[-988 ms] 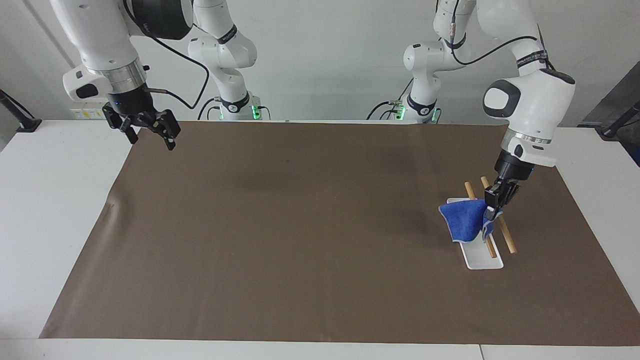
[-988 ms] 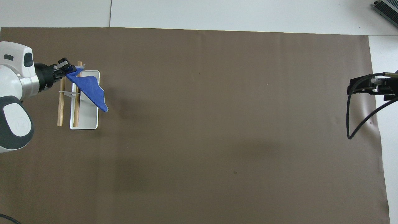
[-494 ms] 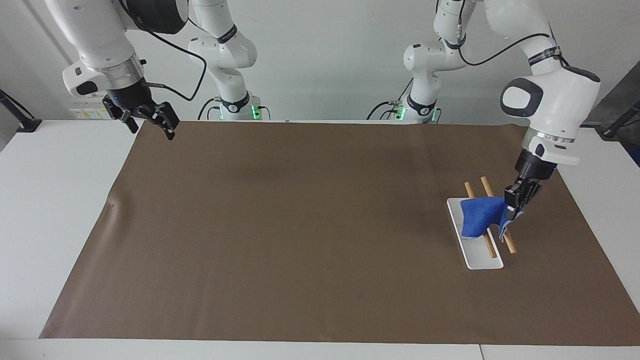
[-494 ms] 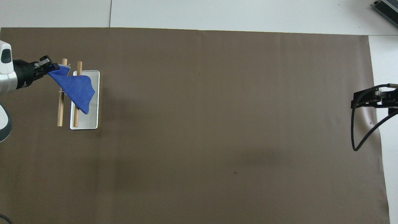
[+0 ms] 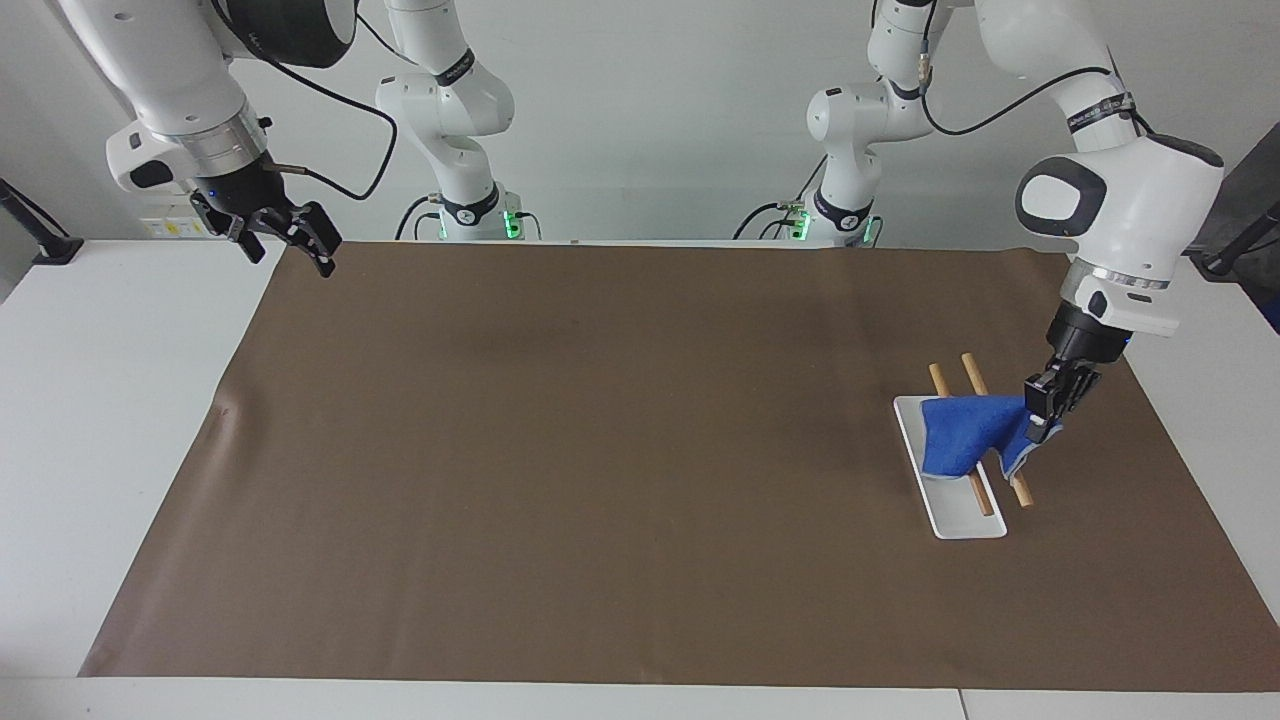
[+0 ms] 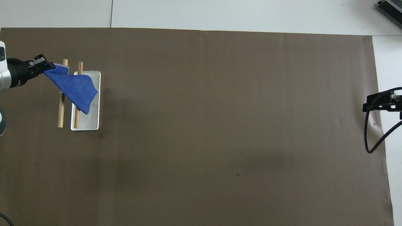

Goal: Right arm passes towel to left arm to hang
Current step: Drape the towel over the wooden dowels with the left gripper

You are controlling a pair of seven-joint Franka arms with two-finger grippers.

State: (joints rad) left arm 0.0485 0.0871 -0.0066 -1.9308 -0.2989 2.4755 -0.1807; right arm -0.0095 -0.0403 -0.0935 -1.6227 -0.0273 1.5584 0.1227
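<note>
With the left gripper (image 5: 1040,412) clamped on a corner of the towel (image 5: 962,432) draped over the rack (image 5: 975,438), lower it evenly before letting go, while the right gripper (image 5: 285,237) waits open above the mat's edge

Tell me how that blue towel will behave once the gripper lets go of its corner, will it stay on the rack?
Probably floppy: the towel sags in folds from the corner pinched by the left gripper. Likely light, since it drapes over the wooden rails without shifting them. It may cling rather than slide, but it hangs unevenly, so it could slump toward the white tray.
</note>
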